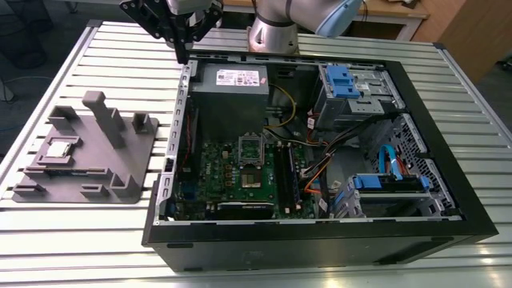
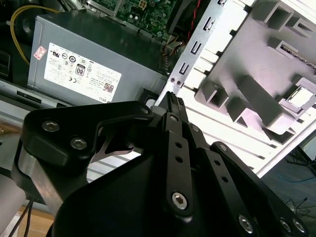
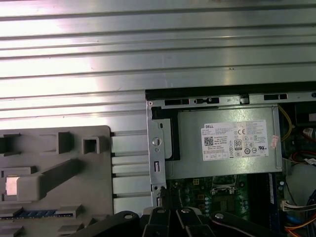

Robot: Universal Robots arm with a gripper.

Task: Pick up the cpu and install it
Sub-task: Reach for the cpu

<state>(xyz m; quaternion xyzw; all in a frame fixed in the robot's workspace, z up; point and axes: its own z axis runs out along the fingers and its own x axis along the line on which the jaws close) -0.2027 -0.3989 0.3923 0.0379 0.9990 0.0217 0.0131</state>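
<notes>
The cpu point(image 1: 60, 147) is a small silver square lying flat in a recess of the grey fixture plate point(image 1: 120, 171), on the exterior view's left. It also shows as a shiny square point(image 2: 301, 97) in the second wrist view and as a pale patch point(image 3: 11, 185) partly behind a grey post in the first wrist view. My gripper point(image 1: 183, 58) hangs high over the back left corner of the open computer case point(image 1: 320, 246), well apart from the cpu, with its black fingers point(image 2: 174, 118) pressed together and nothing between them. The metal-framed socket point(image 1: 250, 157) sits on the green motherboard point(image 1: 212, 171).
A grey power supply box point(image 1: 228, 81) with a white label lies just beside the gripper, inside the case. Blue drive brackets point(image 1: 340, 81) and loose cables point(image 1: 320, 162) fill the case's far side. Upright posts point(image 1: 104, 117) stand on the fixture plate. The table point(image 1: 80, 240) is ribbed metal.
</notes>
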